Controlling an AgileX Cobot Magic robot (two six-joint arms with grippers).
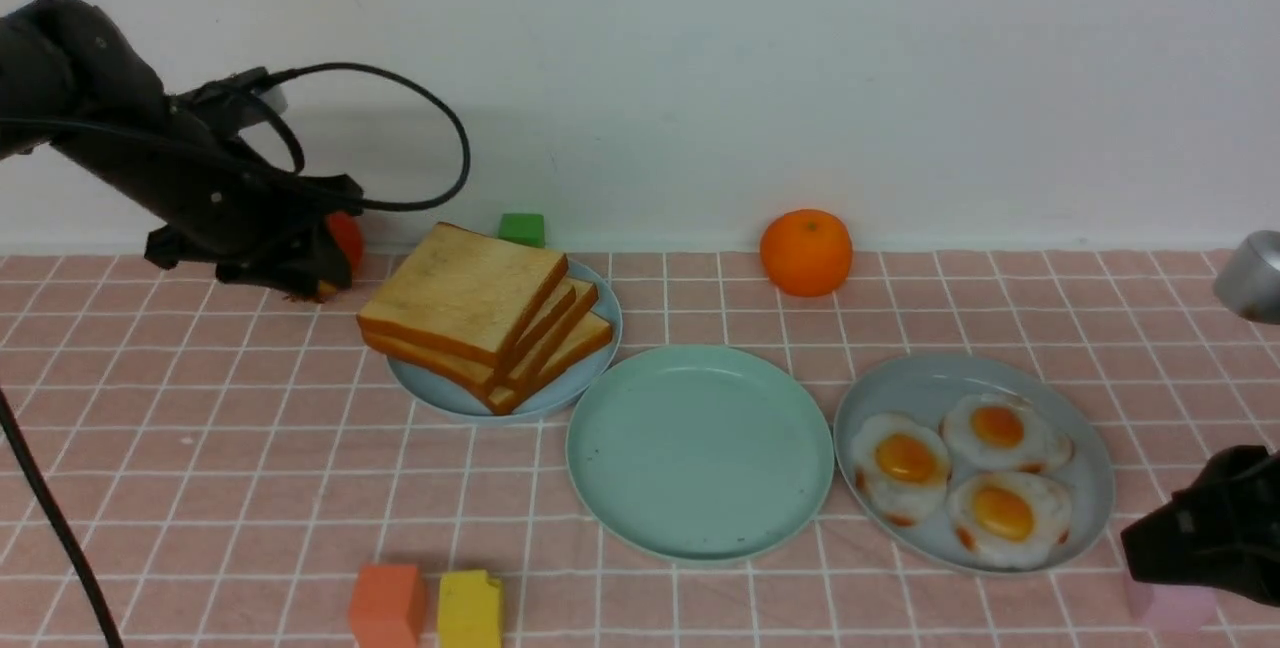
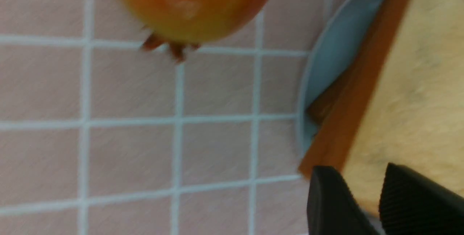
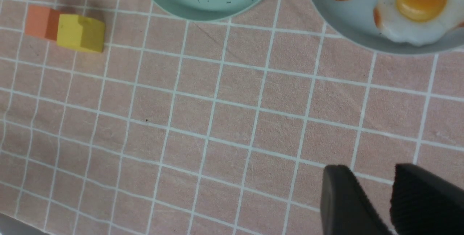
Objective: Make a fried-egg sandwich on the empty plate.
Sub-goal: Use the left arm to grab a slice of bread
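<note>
Jaws of the left arm point(image 1: 215, 193) stand a narrow gap apart with nothing between them. They are raised above the worktop at the left edge of the toast stack point(image 1: 470, 313). In the left wrist view their tips show over a corner of the top slice, though whether they touch it cannot be told. Jaws of the right arm point(image 1: 1210, 538) are also narrowly parted and empty. They hang over bare pink checked cloth point(image 3: 217, 119) at the front right, near the grey-blue plate point(image 1: 930, 383).

No sandwich exists yet. The empty plate point(image 1: 700, 448), mint green, sits in the middle of the worktop with nothing on it. To its left, the pale-blue plate point(image 1: 440, 390) carries the fanned toast slices. To its right, the grey-blue plate holds three fried eggs point(image 1: 900, 458).

The toast looks stiff, light and dry, probably a model. Its top slice overhangs the stack toward the left arm, so pinching that free crust edge, one jaw above and one below, seems the surest hold. The eggs look thin, glossy and perhaps floppy, so a hold on the white edge, clear of the yolk, would likely serve best.

An orange point(image 1: 806, 250) and a green block point(image 1: 521, 228) lie by the back wall. A red fruit point(image 2: 195, 6) sits close beside the left arm. An orange block point(image 1: 385, 603) and a yellow block point(image 1: 468, 608) sit at the front.
</note>
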